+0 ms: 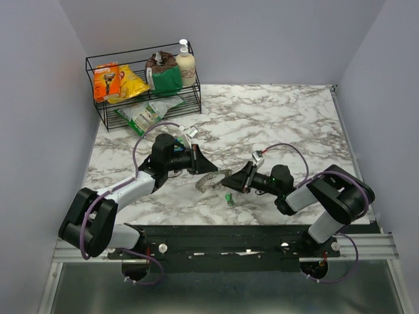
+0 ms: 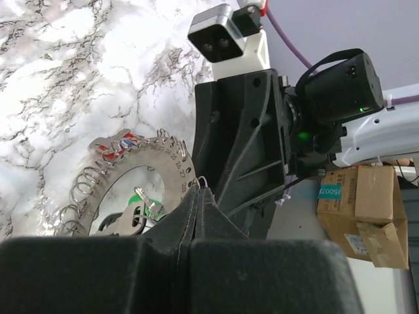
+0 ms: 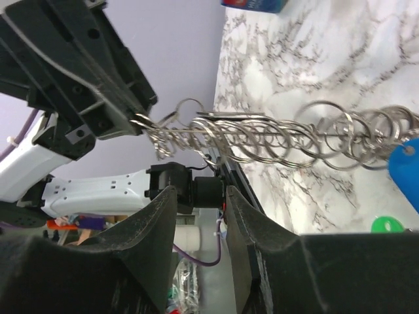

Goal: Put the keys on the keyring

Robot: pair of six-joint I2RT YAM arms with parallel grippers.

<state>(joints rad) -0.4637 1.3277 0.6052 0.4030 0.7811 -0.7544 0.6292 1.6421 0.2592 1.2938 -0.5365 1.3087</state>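
Note:
The keyring (image 1: 213,180) is a large flat silver ring hung with many small split rings, and it lies between my two grippers. In the left wrist view a green-headed key (image 2: 137,197) on the table shows through the keyring's opening and red and blue key heads (image 2: 120,144) show at its far rim. My left gripper (image 2: 198,190) is shut on a thin wire loop at the keyring's edge. My right gripper (image 3: 200,191) is open and empty just below the keyring (image 3: 281,140), which is seen edge-on. A blue key head (image 3: 406,169) and a green key head (image 3: 386,226) show at the right.
A black wire basket (image 1: 105,108) with snack packets and a bottle stands at the back left. The table's near edge and the arm mounting rail (image 1: 222,245) lie in front of the grippers. Cardboard boxes (image 2: 360,209) sit beyond the table edge.

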